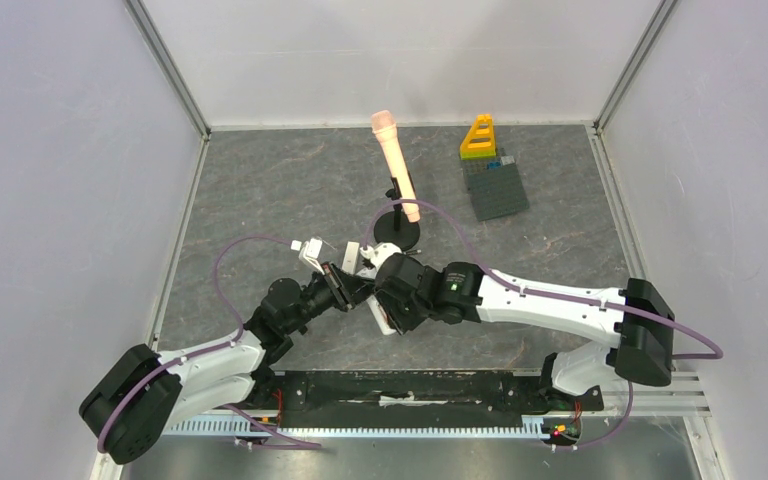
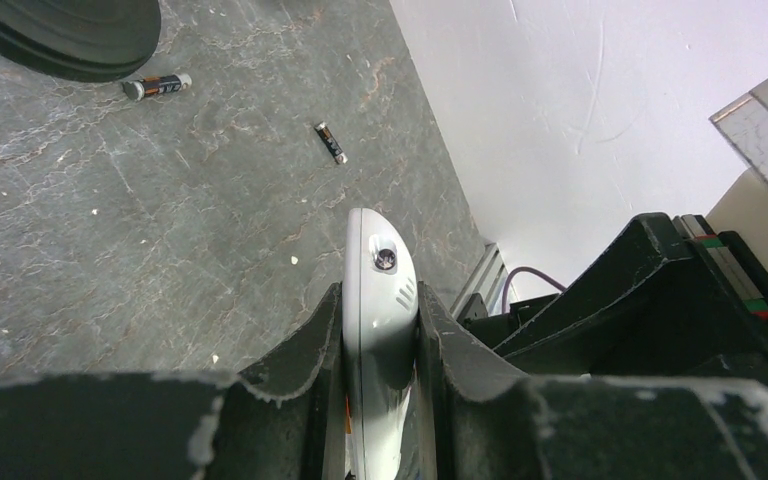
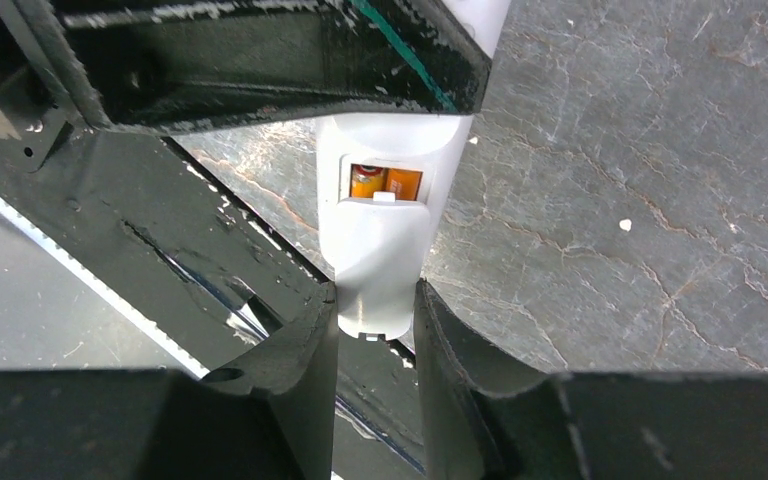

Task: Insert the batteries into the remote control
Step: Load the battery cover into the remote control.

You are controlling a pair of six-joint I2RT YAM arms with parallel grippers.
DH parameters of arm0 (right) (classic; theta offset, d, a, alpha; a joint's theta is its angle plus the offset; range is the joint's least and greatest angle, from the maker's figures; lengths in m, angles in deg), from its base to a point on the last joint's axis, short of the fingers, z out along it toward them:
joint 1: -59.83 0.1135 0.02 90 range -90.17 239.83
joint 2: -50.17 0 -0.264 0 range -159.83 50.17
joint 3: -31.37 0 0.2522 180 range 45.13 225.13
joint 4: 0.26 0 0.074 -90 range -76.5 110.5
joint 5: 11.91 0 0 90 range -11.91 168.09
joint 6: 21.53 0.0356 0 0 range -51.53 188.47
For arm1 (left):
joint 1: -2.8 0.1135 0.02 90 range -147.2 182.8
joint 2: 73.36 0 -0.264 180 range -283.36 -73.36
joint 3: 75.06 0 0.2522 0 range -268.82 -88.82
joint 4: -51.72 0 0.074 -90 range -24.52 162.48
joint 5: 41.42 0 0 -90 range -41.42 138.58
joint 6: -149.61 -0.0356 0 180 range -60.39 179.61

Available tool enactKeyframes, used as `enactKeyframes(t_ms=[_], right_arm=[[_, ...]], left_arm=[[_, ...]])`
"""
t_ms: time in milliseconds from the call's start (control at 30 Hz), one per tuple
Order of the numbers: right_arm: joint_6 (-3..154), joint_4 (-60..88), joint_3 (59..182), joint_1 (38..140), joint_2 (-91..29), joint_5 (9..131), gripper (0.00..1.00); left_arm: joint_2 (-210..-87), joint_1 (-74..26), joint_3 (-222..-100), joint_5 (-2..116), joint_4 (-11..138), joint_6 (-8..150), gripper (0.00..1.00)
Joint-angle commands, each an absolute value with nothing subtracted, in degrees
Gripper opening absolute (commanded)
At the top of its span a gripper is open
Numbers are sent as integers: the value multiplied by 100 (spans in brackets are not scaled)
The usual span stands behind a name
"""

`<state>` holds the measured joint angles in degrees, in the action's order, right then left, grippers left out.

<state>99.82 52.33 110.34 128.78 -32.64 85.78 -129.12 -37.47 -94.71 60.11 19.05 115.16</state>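
The white remote control (image 2: 375, 250) stands edge-on between the fingers of my left gripper (image 2: 380, 295), which is shut on it. In the right wrist view its battery bay is partly uncovered and shows two orange batteries (image 3: 385, 183) side by side. My right gripper (image 3: 377, 295) is shut on the white battery cover (image 3: 380, 260) at the remote's narrow end. Both grippers meet above the table's middle, left (image 1: 345, 285) and right (image 1: 375, 275). Two loose batteries lie on the table: one orange and dark (image 2: 157, 86), one dark (image 2: 331, 142).
A peach microphone-shaped object (image 1: 396, 165) leans on a stand with a round black base (image 1: 397, 232), just behind the grippers. A yellow block (image 1: 478, 137) and a grey studded plate (image 1: 497, 188) sit at the back right. White walls enclose the table.
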Motion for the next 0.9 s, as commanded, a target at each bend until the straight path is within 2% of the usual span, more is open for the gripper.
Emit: enactKeyframes(t_ms=[0,867], right_arm=[[10048,5244,11421,12926,-3340,8721,4],[10263,5340,11597,12924,-3606,8834,5]], left_arm=[[-12903,-3774,-9496,5895,1442,11568,2],[-12941,-3780,-9533,5973,1230,11644,2]])
